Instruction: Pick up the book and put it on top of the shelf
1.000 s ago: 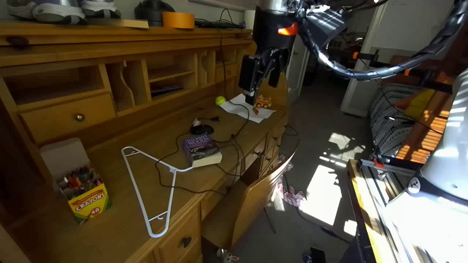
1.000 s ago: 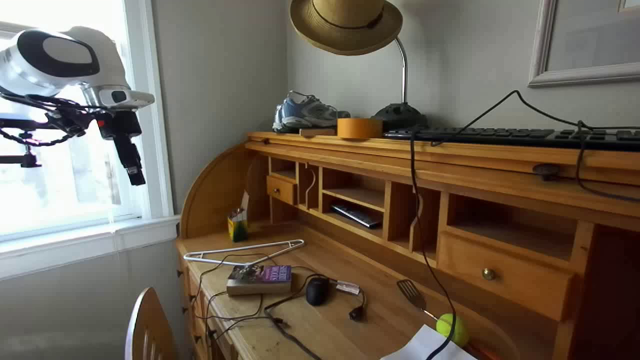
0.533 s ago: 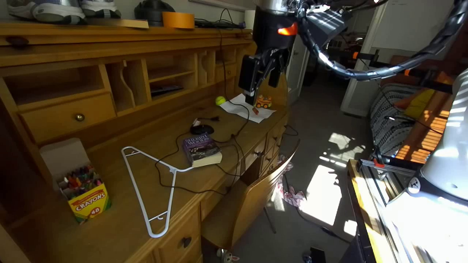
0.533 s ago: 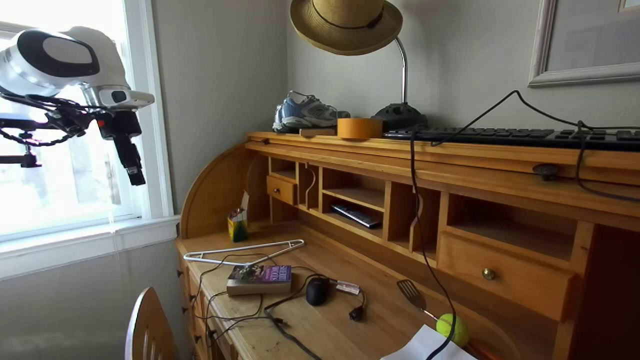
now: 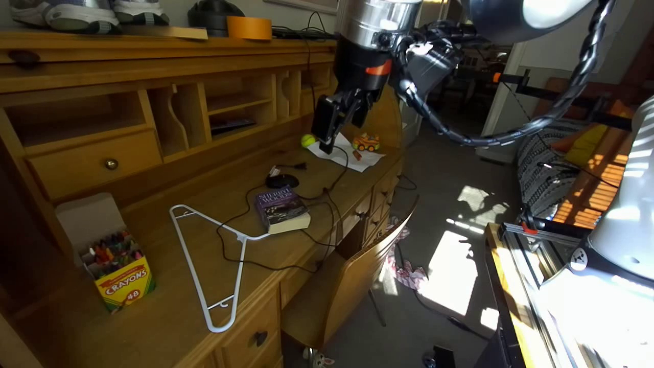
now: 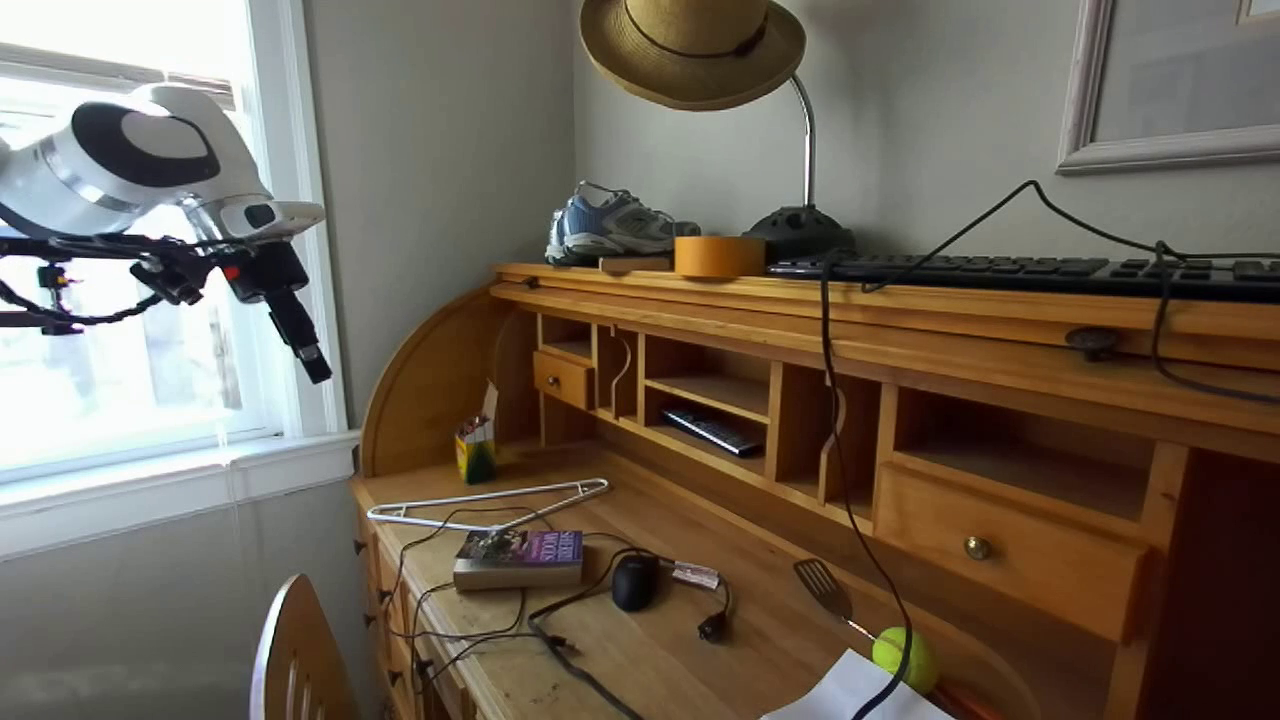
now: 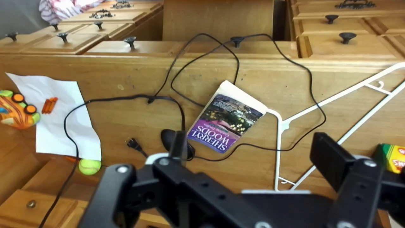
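Note:
The book is thick and purplish with pale page edges. It lies flat, cover up, on the desk; it also shows in an exterior view and in the wrist view. The shelf is the long wooden hutch at the back of the desk, with cubbyholes, small drawers and a flat top board; it also shows in an exterior view. My gripper is open and empty, with its fingers wide apart. In both exterior views the gripper hangs well above the desk, apart from the book.
A white hanger reaches the book's corner. Black cables and a mouse lie around it. A crayon box stands nearby. On the shelf top are shoes, orange tape, a lamp and a keyboard. A chair stands in front.
The arm has moved: in an exterior view the gripper shifted left and slightly down, and in an exterior view right and slightly down. The book has not moved.

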`<act>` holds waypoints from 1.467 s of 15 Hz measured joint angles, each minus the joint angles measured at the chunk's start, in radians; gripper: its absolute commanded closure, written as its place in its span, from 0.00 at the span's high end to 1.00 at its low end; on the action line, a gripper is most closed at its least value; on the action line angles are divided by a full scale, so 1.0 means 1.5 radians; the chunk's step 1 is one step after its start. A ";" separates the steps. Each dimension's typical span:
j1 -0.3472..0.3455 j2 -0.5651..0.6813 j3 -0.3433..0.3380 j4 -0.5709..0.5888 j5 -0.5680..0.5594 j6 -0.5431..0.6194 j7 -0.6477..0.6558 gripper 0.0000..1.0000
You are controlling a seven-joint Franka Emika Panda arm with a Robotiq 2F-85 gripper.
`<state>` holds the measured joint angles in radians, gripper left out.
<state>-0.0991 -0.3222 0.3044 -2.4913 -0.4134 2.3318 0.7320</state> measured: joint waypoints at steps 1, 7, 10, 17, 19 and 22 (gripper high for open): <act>-0.003 0.016 0.002 -0.002 -0.038 0.022 0.027 1.00; -0.006 0.114 -0.006 -0.003 -0.338 0.048 0.217 1.00; 0.016 0.163 -0.028 -0.002 -0.464 0.036 0.287 1.00; 0.057 0.224 -0.059 0.013 -0.479 -0.011 0.301 1.00; 0.058 0.224 -0.059 0.014 -0.479 -0.011 0.301 1.00; 0.075 0.227 -0.078 0.016 -0.495 -0.011 0.301 1.00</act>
<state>0.0139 0.0189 0.1871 -2.4679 -1.1563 2.3148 1.1837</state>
